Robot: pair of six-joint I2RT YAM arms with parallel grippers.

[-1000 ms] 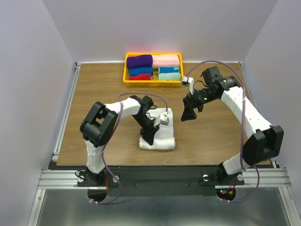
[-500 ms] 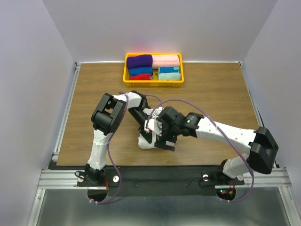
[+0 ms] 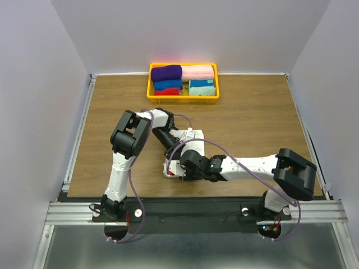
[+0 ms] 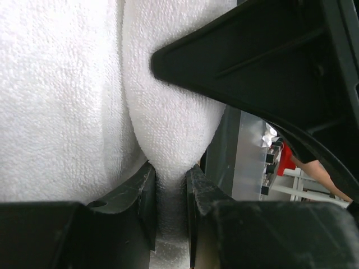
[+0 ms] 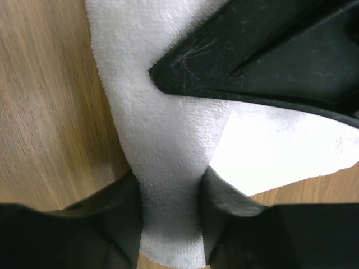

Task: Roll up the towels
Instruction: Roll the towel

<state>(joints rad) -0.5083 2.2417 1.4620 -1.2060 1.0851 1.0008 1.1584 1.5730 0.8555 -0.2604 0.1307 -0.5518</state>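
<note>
The white towel (image 3: 170, 167) lies near the table's front middle, mostly hidden under both grippers. My left gripper (image 3: 171, 158) is shut on a fold of the white towel (image 4: 67, 101), and the left gripper (image 4: 171, 171) squeezes the cloth thin between its pads. My right gripper (image 3: 182, 169) reaches in from the right at the near edge. The right gripper (image 5: 171, 182) is shut on a thick fold of the white towel (image 5: 162, 129), just above the wood. The purple towel (image 3: 166, 73) sits rolled in the basket.
A yellow basket (image 3: 183, 98) at the back middle also holds pink (image 3: 198, 72), blue (image 3: 168, 85), red and teal (image 3: 202, 87) rolled towels. Bare wooden table (image 3: 252, 117) lies to the right and left of the arms. A metal rail (image 3: 78, 134) runs along the left edge.
My right arm swung from the right middle of the table down to the white towel's near edge, and its jaws closed on a fold. The left gripper kept its grip.
</note>
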